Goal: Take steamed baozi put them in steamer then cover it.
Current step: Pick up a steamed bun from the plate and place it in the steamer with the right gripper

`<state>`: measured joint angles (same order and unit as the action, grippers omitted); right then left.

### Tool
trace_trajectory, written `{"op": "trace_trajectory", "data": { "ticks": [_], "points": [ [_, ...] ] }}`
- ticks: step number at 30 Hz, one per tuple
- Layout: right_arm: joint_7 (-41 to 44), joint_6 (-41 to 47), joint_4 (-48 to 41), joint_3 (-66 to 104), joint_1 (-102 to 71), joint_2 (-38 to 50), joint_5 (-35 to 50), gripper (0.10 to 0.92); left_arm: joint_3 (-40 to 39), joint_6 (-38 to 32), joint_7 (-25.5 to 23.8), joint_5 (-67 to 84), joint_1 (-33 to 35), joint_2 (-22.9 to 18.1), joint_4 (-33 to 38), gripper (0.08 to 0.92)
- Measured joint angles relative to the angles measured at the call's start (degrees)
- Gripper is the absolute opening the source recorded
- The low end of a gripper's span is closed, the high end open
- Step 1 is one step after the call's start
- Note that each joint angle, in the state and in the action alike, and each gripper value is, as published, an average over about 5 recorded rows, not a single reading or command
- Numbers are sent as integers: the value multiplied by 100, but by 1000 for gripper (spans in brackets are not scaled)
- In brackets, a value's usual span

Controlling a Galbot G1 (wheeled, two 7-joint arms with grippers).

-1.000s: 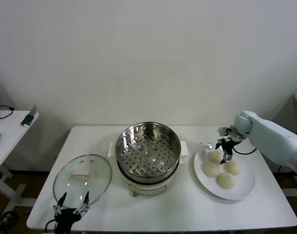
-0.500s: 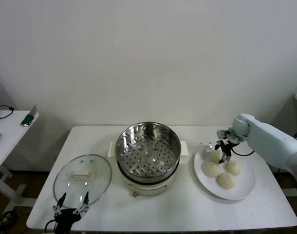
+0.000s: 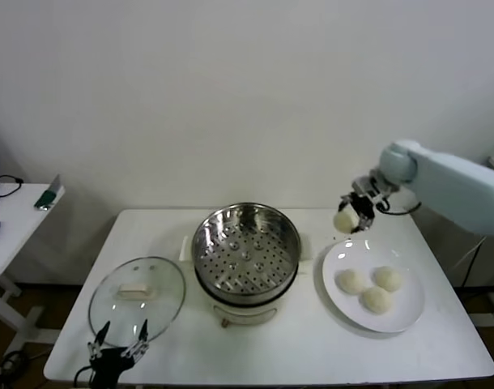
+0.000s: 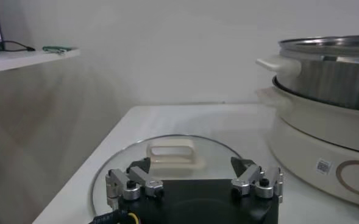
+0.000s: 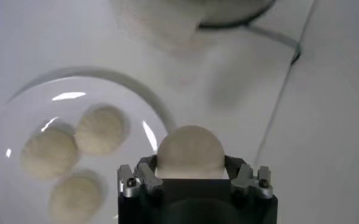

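A plain white wall backs a white counter (image 3: 312,348), with a second small white side table (image 3: 16,215) off to the far left. A second ago the right hand (image 3: 350,212) was down among four buns on the flat white plate (image 3: 409,320); now it is raised above the counter between plate and steamer (image 3: 245,255), closed on one baozi (image 3: 344,220), whose rounded top bulges between the fingers in the right wrist view (image 5: 189,152). Three buns (image 3: 370,288) are left on the plate. So the first pick appears to have succeeded, and the carry to the pot is likely under way.

The steamer is a shiny round steel pot with a perforated tray inside, holding no buns yet, on a cream base. The buns are smooth, matte, cream-white domes that look soft, so they could dent under a hard squeeze. The glass lid (image 3: 137,296), round with a pale handle, lies flat on the near left of the counter. The left hand (image 3: 117,350) hangs idle at the counter's near edge just beside the lid, its fingers spread and holding nothing.
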<state>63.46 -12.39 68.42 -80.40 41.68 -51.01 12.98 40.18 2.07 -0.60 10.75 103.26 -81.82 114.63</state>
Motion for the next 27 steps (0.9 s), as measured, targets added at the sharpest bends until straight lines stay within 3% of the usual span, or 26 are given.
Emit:
{"op": "trace_trajectory", "data": {
  "ticks": [7, 13, 27],
  "points": [
    [-9, -557, 924, -353, 853, -661, 140, 721, -11, 16, 1, 0, -25, -25, 67, 823],
    [-107, -809, 1179, -449, 832, -1251, -195, 721, -10, 17, 4, 0, -5, -62, 140, 823],
    [-496, -1232, 71, -263, -387, -2298, -1552, 721, -6, -24, 35, -5, 100, -101, 263, 823]
  ]
}}
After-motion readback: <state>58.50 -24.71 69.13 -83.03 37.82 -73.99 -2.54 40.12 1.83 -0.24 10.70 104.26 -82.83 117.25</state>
